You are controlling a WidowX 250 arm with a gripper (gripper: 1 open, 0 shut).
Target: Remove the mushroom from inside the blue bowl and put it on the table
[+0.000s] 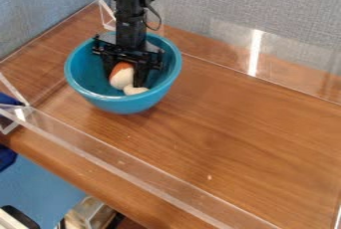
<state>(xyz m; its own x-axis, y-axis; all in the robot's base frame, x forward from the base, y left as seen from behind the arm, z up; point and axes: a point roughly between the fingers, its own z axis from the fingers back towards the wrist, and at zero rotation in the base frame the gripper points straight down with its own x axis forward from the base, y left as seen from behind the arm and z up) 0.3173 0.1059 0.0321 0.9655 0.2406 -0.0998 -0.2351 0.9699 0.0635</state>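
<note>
The mushroom (123, 76) lay inside the blue bowl (118, 106), towards its near side, orange-red patch up, pale stub to the right. Beyond it the black tool (128, 66) reached down into the bowl; its tips were lost in shadow, so how far open it was, or whether it had hold of anything, could not be told. The step seemed to be getting a grip: best to settle the tips on both sides of the cap, close gently, then lift straight up, above the rim, before going sideways. A slanting pull could tip the bowl.

Nearest, the clear wall (140, 173) ran along the near edge of the desk (246, 128); the bowl stood towards the far left corner, with another clear wall (213, 56) behind.
</note>
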